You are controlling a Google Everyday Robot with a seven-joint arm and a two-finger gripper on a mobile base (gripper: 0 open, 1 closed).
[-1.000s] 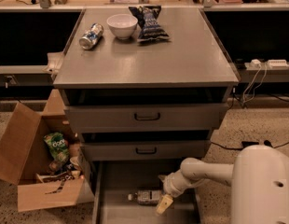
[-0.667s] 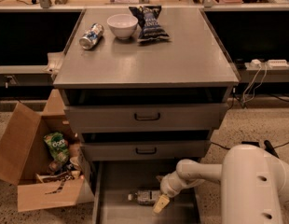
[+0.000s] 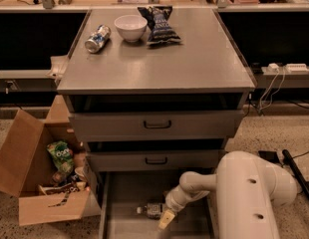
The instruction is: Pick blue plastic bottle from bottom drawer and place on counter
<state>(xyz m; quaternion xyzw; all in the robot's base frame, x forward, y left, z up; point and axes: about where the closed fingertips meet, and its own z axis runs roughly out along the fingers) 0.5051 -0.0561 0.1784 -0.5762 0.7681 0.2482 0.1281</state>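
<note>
At the far left an open brown cardboard box [image 3: 32,183] stands on the floor. A green snack bag [image 3: 61,156] lies in it, and I cannot read its white print. On the broad grey metal counter [image 3: 184,63], toward the back, a silver-and-blue metal can [image 3: 97,38] lies on its side. Next to it come a round white bowl [image 3: 130,27] and a dark crinkled chip bag [image 3: 158,25]. No lettering on them is legible. Because these things sit at the back, I judge that the front gives room for the bottle.

Below, two grey drawers with dark bar handles [image 3: 157,125] are pushed in. The wide grey bottom drawer [image 3: 125,225] is pulled out, so that the arm can reach inside. The small clear blue plastic bottle [image 3: 150,209] lies on its side on the drawer floor, and its label shows only a dark mark. The gripper [image 3: 166,219] is low in the drawer, just at the right end of the bottle. It is open, not closed on the bottle. The white robot arm [image 3: 249,193] bends down from the right.
</note>
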